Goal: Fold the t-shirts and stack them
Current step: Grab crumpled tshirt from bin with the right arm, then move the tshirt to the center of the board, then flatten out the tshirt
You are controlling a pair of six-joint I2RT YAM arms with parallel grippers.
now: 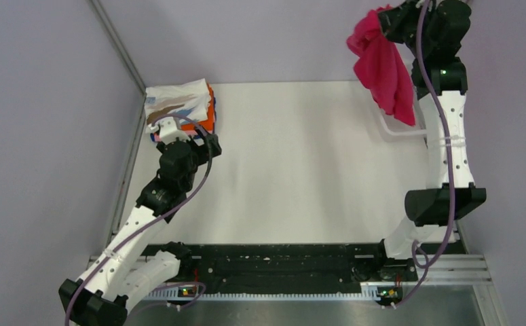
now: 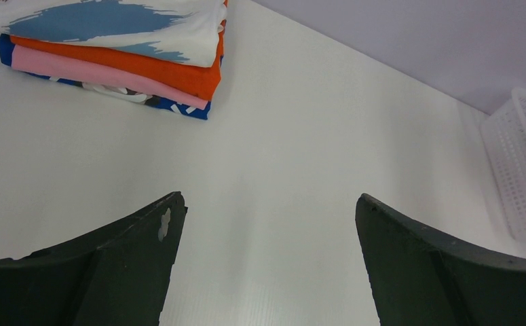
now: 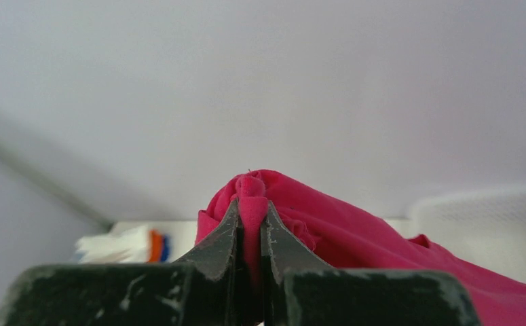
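ITEM 1, stack [image 1: 182, 109]: far left corner of the desk [image 1: 301, 176]; four folded shirts, top to bottom: white shirt [image 2: 110, 20] with blue and tan streaks; orange shirt [image 2: 144, 68]; pink shirt [image 2: 97, 71]; blue shirt [image 2: 178, 107] with white print; edges roughly in line; judged finished.

ITEM 2, red shirt [image 1: 382, 68]: unfolded and bunched; hanging in the air at the far right, above the basket [image 2: 524, 163]; held by one gathered fold, the rest draping free in front of the right arm; whether its lowest edge touches the basket cannot be told.

PROGRESS: four shirts done, one to go among those in view; the red shirt has yet to be laid flat on the desk, folded and set on the stack; judged late in the task; the basket's inside is not shown well enough to rule out more.

ITEM 3, right gripper [image 3: 252, 224]: jaws pressed together, pinching a fold of the red shirt; arm drawn up tall, wrist high at the far right corner.

ITEM 4, left gripper [image 2: 268, 198]: jaws spread wide, nothing between them; arm reaching forward along the left edge, elbow bent; gripper well above bare desk, just beside the stack and not touching it.
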